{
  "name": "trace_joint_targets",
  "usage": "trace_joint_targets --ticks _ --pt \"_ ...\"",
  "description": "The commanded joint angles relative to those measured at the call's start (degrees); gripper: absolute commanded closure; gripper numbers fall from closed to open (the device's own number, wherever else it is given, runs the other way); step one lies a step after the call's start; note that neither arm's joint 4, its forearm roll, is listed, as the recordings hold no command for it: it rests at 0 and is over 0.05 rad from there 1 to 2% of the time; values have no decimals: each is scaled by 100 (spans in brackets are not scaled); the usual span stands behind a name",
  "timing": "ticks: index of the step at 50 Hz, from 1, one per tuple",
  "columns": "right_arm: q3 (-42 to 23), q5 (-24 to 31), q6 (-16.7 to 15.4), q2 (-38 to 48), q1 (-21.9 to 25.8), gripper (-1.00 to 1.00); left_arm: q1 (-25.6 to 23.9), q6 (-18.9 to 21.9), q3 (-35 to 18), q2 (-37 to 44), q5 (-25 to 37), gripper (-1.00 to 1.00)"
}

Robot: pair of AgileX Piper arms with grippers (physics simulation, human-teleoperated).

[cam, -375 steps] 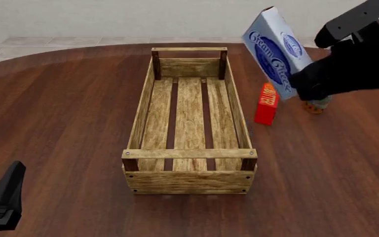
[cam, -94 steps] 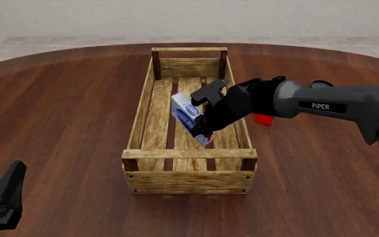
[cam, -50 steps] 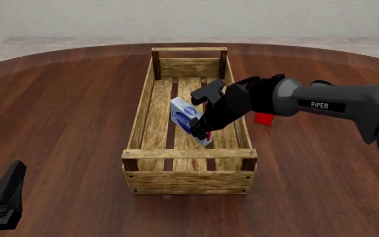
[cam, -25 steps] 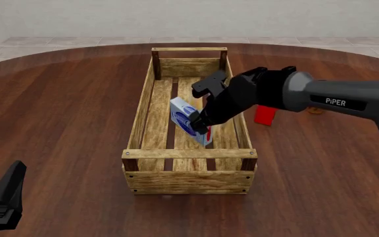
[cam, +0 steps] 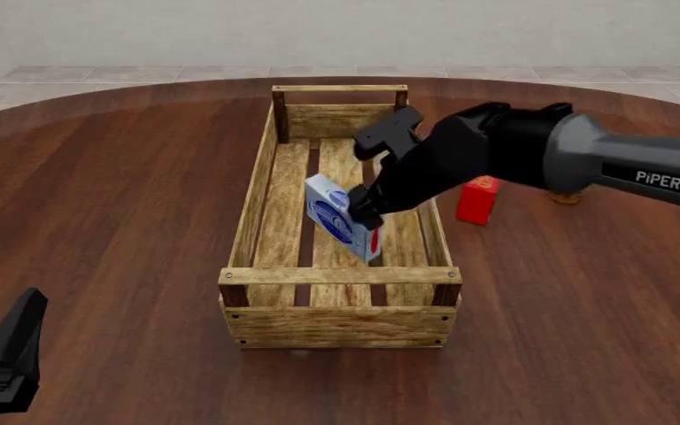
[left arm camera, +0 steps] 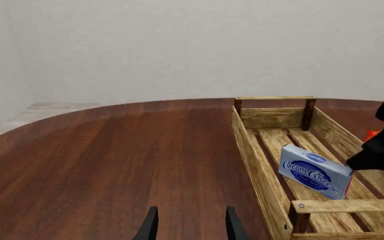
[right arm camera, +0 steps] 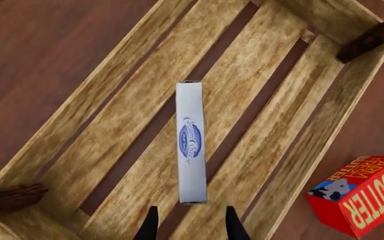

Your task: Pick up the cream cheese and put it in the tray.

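The cream cheese [cam: 336, 215], a white-grey box with a blue oval logo, stands on its long narrow edge on the slats inside the tray [cam: 340, 275], near the middle. It also shows in the left wrist view [left arm camera: 314, 171] and in the right wrist view [right arm camera: 190, 142]. My right gripper [cam: 365, 204] hovers just above the box's near-right end. In the right wrist view [right arm camera: 188, 227] its fingers stand wide apart on either side of the box end and do not touch it. My left gripper [cam: 7, 354] is open and empty [left arm camera: 188, 227] at the near left, far from the tray.
A red butter box [cam: 477, 199] stands upright on the table just right of the tray; it also shows in the right wrist view [right arm camera: 362, 200]. A small round thing [cam: 567, 197] sits further right, mostly hidden behind my right arm. Dark wood table [cam: 116, 204] lies all around.
My right gripper has let go of the cream cheese and risen up and back to the right. The box stays on edge in the tray. The left arm has not moved.
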Motion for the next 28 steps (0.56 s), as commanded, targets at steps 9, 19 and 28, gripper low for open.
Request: trace_joint_targets --ticks 9,19,28 --pt "368 -45 -8 -960 -117 -100 -2 -1 6 -14 8 -100" --pt "754 -195 90 -1478 -166 -100 -2 0 5 -12 7 -100" --pt "1215 -498 -42 -2031 -339 -100 -4 0 12 -11 0 -100"
